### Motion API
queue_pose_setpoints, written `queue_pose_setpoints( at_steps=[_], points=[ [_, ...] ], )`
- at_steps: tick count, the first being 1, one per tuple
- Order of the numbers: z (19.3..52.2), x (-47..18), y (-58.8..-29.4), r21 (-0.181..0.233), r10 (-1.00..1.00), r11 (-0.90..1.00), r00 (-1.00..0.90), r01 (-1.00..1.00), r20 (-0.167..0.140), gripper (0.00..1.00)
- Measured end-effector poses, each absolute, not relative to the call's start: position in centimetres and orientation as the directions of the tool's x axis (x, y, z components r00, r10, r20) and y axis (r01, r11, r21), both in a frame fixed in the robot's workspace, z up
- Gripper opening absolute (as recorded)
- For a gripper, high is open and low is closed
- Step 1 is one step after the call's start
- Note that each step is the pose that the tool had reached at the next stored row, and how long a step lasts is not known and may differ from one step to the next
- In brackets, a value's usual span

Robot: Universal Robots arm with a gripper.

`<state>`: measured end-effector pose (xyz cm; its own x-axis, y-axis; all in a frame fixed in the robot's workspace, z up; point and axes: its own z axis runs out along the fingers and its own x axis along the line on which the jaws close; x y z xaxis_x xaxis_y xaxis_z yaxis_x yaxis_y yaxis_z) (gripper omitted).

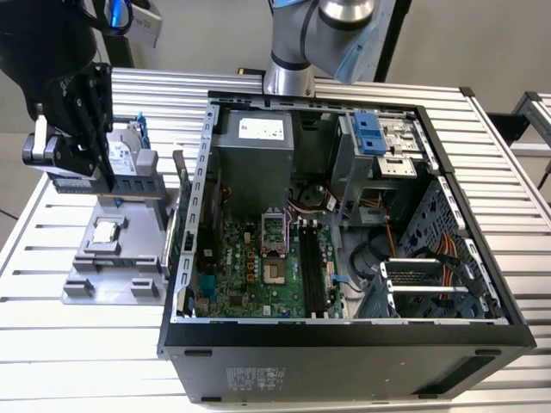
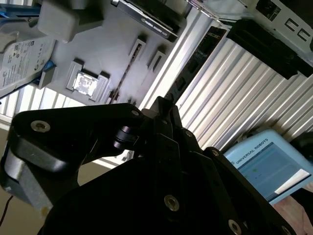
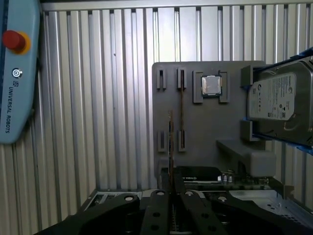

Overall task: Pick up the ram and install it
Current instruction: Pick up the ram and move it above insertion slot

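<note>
Starting at your gripper, you have both black fingers drawn in against the ram, so the grasp looks closed on it. The contact itself is dark, so take that as likely, not certain. In the first wrist view the ram sticks out from between the fingers edge-on, as a thin dark line crossing the grey tray. In the second wrist view you see the ram from its flat side, a long dark strip with a row of chips, running out from the fingertips over the ribbed table. You cannot tell whether its far end touches anything.

On the tray, the processor sits in its square holder, with the hard drive just beside it on a raised mount. A pendant lies on the table, well apart from the tray.

In the exterior view the gripper hangs over the tray at the exterior view's left. The open case stands just beside the tray toward the exterior view's right, its green board exposed with long black slots. The ram is well apart from those slots.
</note>
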<state>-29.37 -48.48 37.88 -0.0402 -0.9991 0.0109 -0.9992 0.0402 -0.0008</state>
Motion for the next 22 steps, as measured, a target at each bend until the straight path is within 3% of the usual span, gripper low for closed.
queue_pose_setpoints(
  at_steps=[22],
  points=[
    [37.9, -27.7, -48.5, -0.001, -0.999, 0.04, -0.04, -0.999, 0.011, 0.0]
  ],
)
